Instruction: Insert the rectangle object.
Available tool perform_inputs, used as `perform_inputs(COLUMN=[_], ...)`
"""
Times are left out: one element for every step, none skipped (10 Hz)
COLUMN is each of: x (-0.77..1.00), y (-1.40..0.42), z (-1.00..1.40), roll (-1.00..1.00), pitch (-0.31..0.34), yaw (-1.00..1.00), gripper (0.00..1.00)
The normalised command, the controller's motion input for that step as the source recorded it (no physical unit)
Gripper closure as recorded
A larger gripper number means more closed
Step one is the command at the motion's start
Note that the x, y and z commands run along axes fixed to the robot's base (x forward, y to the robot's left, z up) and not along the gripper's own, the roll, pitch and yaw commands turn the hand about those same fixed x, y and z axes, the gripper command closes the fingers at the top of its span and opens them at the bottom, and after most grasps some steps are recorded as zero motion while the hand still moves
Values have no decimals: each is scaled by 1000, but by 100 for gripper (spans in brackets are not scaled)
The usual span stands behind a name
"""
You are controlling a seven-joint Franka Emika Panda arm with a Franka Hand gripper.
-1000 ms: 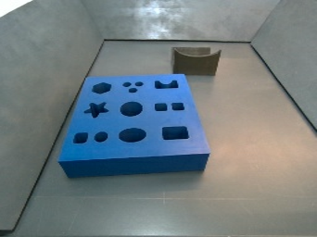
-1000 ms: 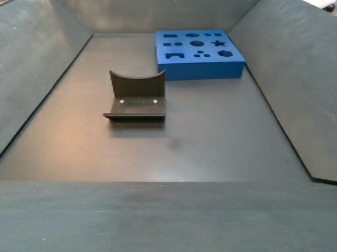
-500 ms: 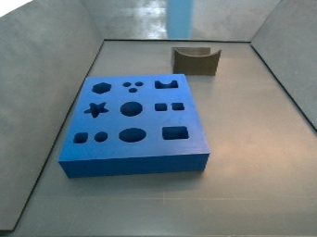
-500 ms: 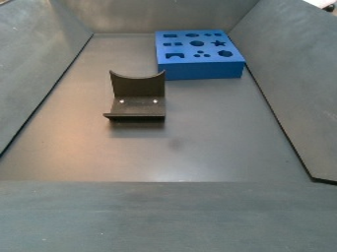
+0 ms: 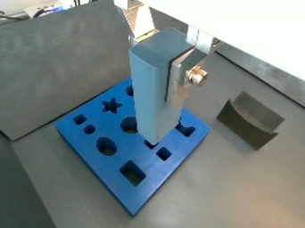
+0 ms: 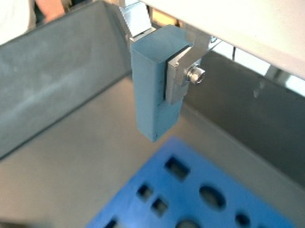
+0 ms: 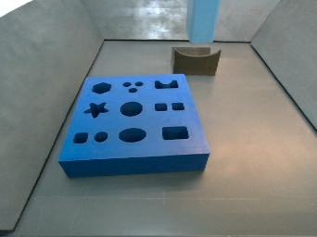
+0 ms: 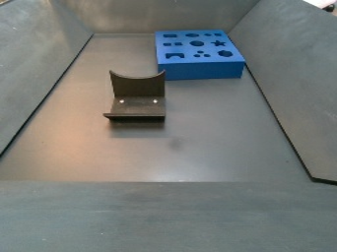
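Note:
My gripper (image 5: 162, 61) is shut on the rectangle object (image 5: 155, 89), a tall grey-blue bar that hangs upright between the silver fingers (image 5: 186, 75). Both wrist views show this grip (image 6: 156, 82). The blue block (image 5: 134, 150) with several shaped holes lies below the bar, which hangs well above it. In a side view only the bar's lower part (image 7: 205, 20) shows at the top edge, above the fixture (image 7: 196, 59); the gripper itself is out of frame there. The block (image 7: 136, 125) has a rectangular hole (image 7: 177, 133) at its near right.
The dark fixture stands on the floor beyond the block and shows in the wrist view (image 5: 254, 118) and a side view (image 8: 136, 95). Grey walls (image 7: 50, 56) enclose the floor on all sides. The block (image 8: 200, 54) sits near one corner.
The bar was out of the side view a second ago, then appeared at the top edge. It has since moved right and come lower into the frame. The block and fixture have not moved.

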Motion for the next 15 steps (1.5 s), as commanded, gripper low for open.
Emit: perform_inputs(x=[-576,-416,-259,0,0,0,0,0,0,0,0,11,171,183,123], y=[913,555,311,-29,-146,-157,-151,-169,-206,-217,-237,-277,-309,-311,-291], z=[500,297,114,-394,-409,-434,-446,-366,-323,-357,-449,-583,-657,-660,-569], roll=[-180,-258,-187,-64,-49,-36,-34,-59,-74,-61,-31,-1,0,0,-20], pitch=[414,201,83,-14,-50,-57,-70,-54,-63,-73,-90,-96,-86,-77,-69], yaw=[-358,-228,-129,-994,-917,-920,-929,-894,-849,-854,-849,-731,-611,-600,-643], gripper=[100,100,100,100,100,100,100,100,100,100,100,100,100,100,100])
